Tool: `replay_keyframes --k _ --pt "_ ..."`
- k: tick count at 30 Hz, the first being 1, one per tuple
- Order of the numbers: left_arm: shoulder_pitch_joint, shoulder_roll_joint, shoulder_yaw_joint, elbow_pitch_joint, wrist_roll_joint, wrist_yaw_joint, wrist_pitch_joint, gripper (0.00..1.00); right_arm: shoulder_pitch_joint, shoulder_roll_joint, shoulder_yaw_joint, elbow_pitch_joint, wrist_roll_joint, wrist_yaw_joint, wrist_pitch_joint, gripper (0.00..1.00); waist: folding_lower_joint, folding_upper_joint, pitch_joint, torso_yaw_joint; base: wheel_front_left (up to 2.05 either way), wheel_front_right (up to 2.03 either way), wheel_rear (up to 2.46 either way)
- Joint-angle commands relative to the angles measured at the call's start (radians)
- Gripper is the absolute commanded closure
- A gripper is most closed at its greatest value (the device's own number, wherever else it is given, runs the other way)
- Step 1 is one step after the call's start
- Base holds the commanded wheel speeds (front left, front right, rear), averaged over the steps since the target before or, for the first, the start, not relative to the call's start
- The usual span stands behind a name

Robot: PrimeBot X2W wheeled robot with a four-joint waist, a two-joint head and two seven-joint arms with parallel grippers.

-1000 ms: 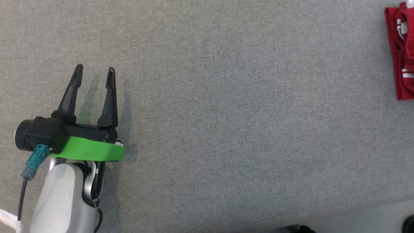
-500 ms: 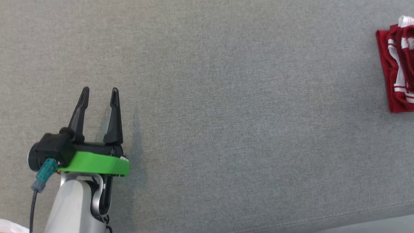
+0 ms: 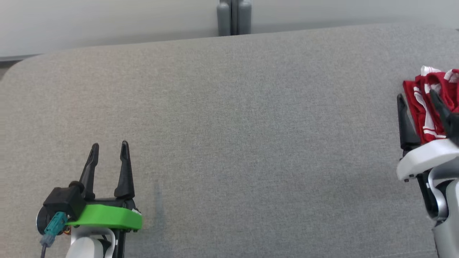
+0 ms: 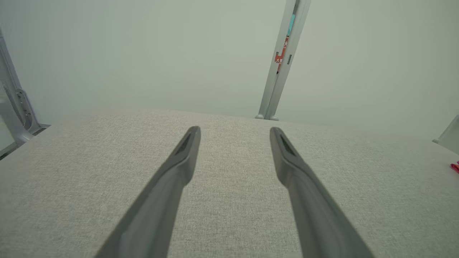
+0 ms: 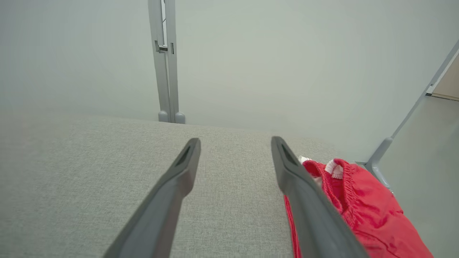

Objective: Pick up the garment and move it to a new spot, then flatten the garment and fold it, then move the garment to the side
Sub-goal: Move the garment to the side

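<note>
Since half a second before, the head camera had tipped upward, so the far edge of the grey upholstered surface [image 3: 251,125], the pale wall [image 3: 107,21] and a grey post [image 3: 233,17] came into its picture. The right gripper [image 3: 416,95] also entered at the right edge. The left gripper [image 3: 109,144] sat lower in the head view than before, a shift that matched the camera's own move. It hovered at the lower left with a green band [image 3: 104,216] across its wrist, its fingers spread apart and nothing between them. In the left wrist view, the left gripper [image 4: 235,129] showed only bare grey fabric in the gap, with the post [image 4: 283,61] beyond. The red garment with white stripes [image 3: 439,80] lay folded in layers at the far right of the surface, well apart from the left gripper. The right gripper, behind a white wrist band [image 3: 423,157], stood parted and held nothing. In the head view, one of its fingers lay just left of the garment and the other crossed in front of it. In the right wrist view, the right gripper [image 5: 235,139] framed plain fabric, and the garment [image 5: 365,200] lay beside and partly behind its right-hand finger. Whether that finger touched the cloth could not be told.
</note>
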Motion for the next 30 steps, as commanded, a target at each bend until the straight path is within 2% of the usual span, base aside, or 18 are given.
replay_keyframes --k 1,7,12,30 --pt "0.023 -0.006 0.009 0.006 0.002 -0.004 -0.003 0.00 0.036 0.019 -0.005 -0.022 0.011 -0.002 -0.005 0.00 0.0000 0.0000 -0.080 0.050 0.00 0.00 0.00" --pt "0.046 -0.014 0.021 0.042 -0.012 -0.004 -0.003 0.00 0.129 0.074 0.012 -0.081 0.015 -0.002 -0.003 0.00 0.0000 0.0000 -0.120 0.068 0.00 0.00 0.00" --pt "0.056 -0.016 0.025 0.083 -0.019 -0.004 -0.003 0.00 0.177 0.110 0.023 -0.081 0.026 -0.002 -0.010 0.00 0.0000 0.0000 -0.139 0.081 0.00 0.00 0.00" --pt "0.042 -0.014 0.006 0.128 -0.018 -0.004 -0.003 0.00 0.231 0.154 0.002 -0.064 0.016 -0.002 -0.027 0.00 0.0000 0.0000 -0.146 0.091 0.00 0.00 0.00"
